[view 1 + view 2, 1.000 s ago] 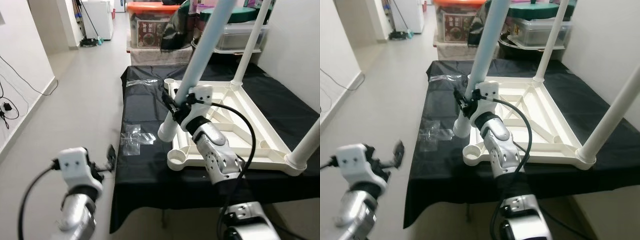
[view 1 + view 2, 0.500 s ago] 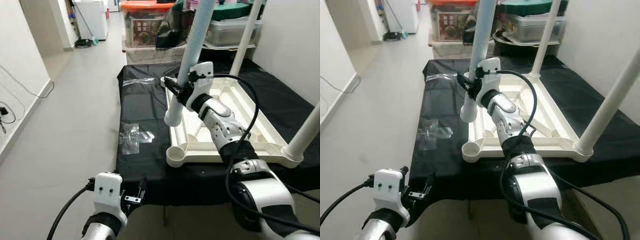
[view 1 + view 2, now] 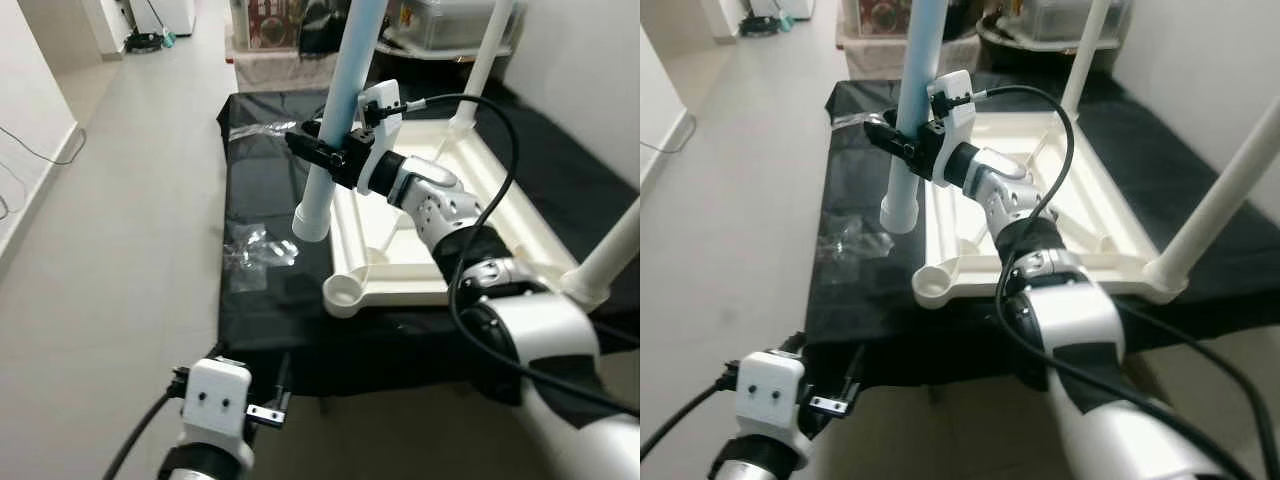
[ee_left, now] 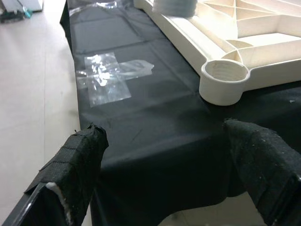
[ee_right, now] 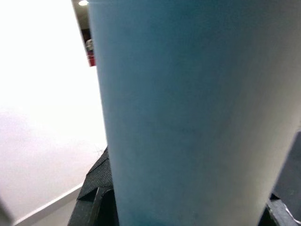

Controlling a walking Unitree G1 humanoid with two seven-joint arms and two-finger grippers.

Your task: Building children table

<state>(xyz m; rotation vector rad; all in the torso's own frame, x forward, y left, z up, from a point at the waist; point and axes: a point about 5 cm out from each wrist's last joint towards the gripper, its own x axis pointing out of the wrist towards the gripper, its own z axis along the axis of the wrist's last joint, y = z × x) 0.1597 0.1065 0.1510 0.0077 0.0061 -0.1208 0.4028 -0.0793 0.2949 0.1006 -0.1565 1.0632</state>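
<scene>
The white table frame lies upside down on the black cloth. Its near-left corner socket stands empty, also seen as the socket in the left wrist view. My right gripper is shut on a pale blue leg, held nearly upright. The leg's lower end hangs above the cloth just left of the frame. Up close, the leg sits between my fingers. My left gripper is open and low at the table's front edge, short of the socket.
White legs stand in the frame at the near right and the far corner. A crumpled clear plastic wrap lies on the cloth left of the frame. Storage boxes stand behind the table. Grey floor stretches to the left.
My right gripper has carried the blue leg up and left off the frame's edge, and it now stands straighter. My left arm has dropped low in front of the table. The camera has shifted.
</scene>
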